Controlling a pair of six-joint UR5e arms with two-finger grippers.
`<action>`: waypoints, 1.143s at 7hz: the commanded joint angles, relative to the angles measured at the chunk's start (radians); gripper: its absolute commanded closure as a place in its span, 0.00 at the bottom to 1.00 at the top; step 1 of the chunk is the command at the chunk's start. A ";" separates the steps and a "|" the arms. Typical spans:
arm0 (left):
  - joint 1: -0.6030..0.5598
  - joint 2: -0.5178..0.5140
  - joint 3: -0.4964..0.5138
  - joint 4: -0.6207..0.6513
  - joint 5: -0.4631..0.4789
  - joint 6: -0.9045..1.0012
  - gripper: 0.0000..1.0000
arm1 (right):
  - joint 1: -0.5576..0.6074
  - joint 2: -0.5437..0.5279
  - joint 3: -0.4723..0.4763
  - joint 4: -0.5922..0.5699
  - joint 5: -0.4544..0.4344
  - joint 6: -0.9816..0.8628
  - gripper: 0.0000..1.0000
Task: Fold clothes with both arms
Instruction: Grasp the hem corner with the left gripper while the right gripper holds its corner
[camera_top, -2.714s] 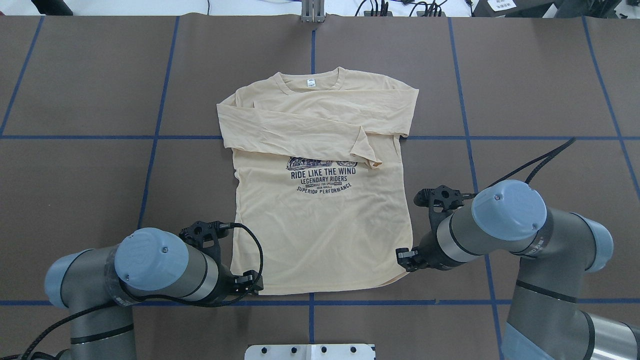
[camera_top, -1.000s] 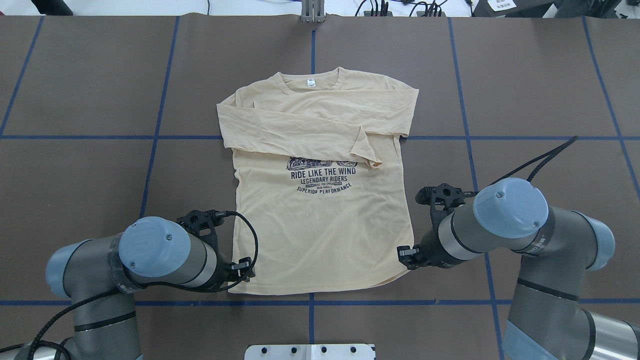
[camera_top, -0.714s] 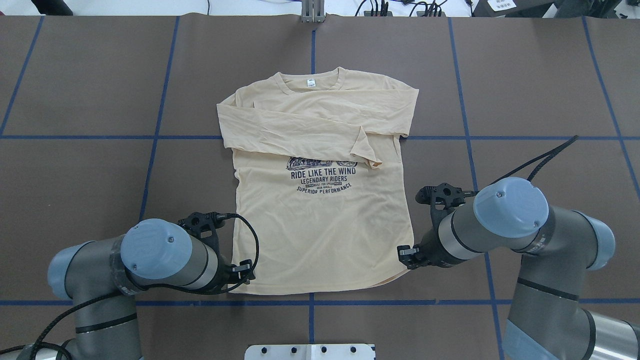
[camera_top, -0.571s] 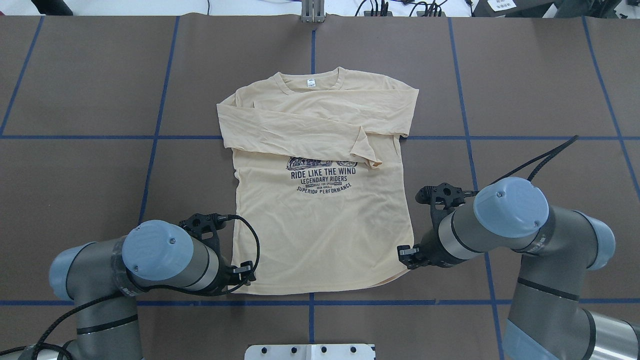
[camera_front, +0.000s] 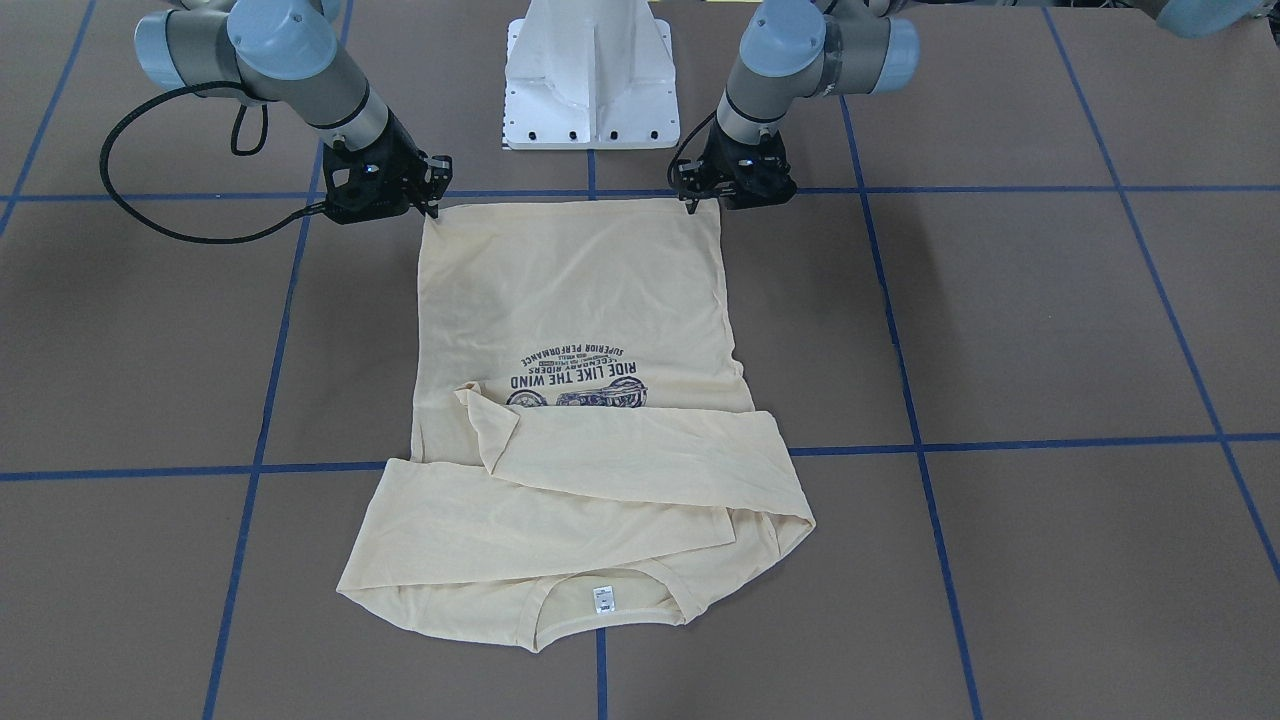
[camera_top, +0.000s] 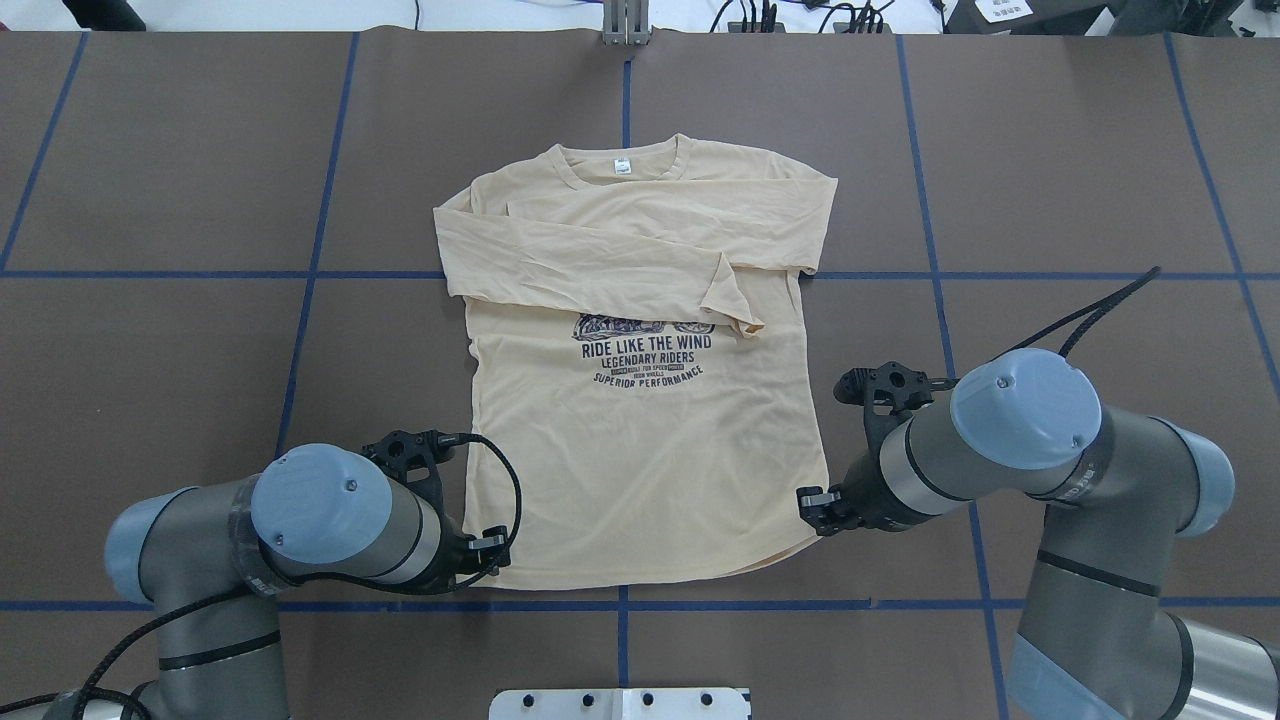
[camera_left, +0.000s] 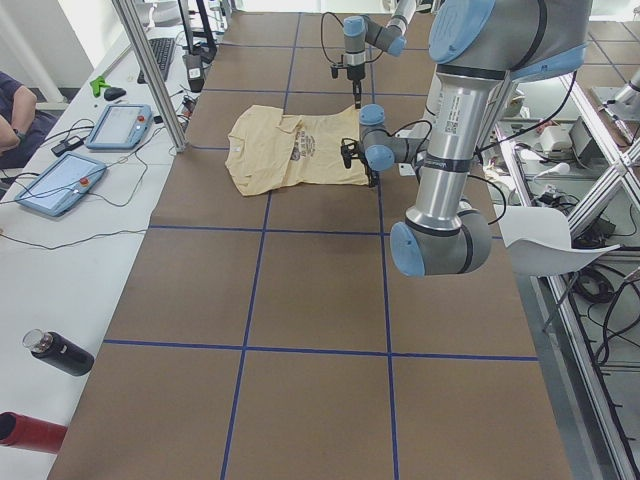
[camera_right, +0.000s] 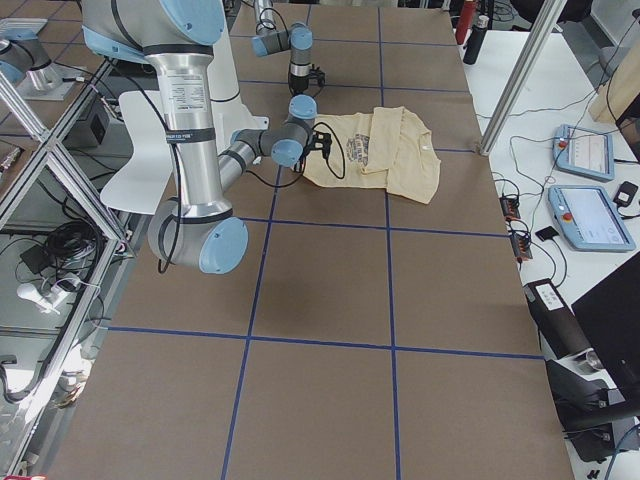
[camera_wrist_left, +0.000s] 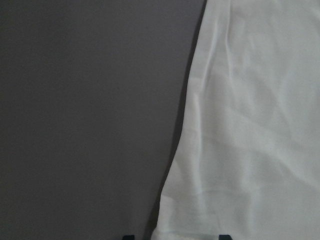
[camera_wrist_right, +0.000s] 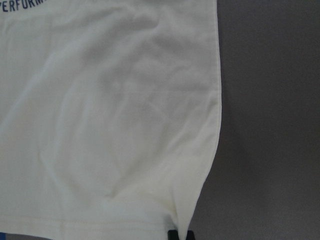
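The cream-yellow long-sleeved T-shirt (camera_top: 640, 470) lies flat on the brown table, print up, with both sleeves folded across the chest and the neck label at the far end. My left gripper (camera_top: 490, 555) is at the hem's near left corner. In the left wrist view its fingertips (camera_wrist_left: 128, 236) stand apart on either side of that corner of the shirt (camera_wrist_left: 250, 125), so it is open. My right gripper (camera_top: 812, 505) is at the hem's near right corner. In the right wrist view (camera_wrist_right: 176, 235) its tips are together on the shirt's (camera_wrist_right: 115, 115) corner.
The white pedestal base (camera_top: 620, 703) sits at the near table edge between the arms. Blue tape lines (camera_top: 310, 275) mark a grid on the brown cover. Tablets (camera_left: 120, 125) and bottles (camera_left: 60, 352) lie on the side bench beyond the table's far edge.
My left gripper has come down slightly at the hem's left corner. My right arm has crept slightly away from the near edge, still at the right corner.
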 joint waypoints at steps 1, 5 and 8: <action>-0.001 -0.001 -0.001 0.000 0.000 -0.001 0.54 | 0.004 -0.001 0.000 0.000 0.003 0.000 1.00; 0.001 -0.001 -0.004 0.000 0.000 -0.003 0.97 | 0.011 -0.003 0.000 0.000 0.018 0.000 1.00; -0.022 0.005 -0.039 0.003 0.000 -0.003 1.00 | 0.025 -0.004 0.002 0.000 0.037 0.000 1.00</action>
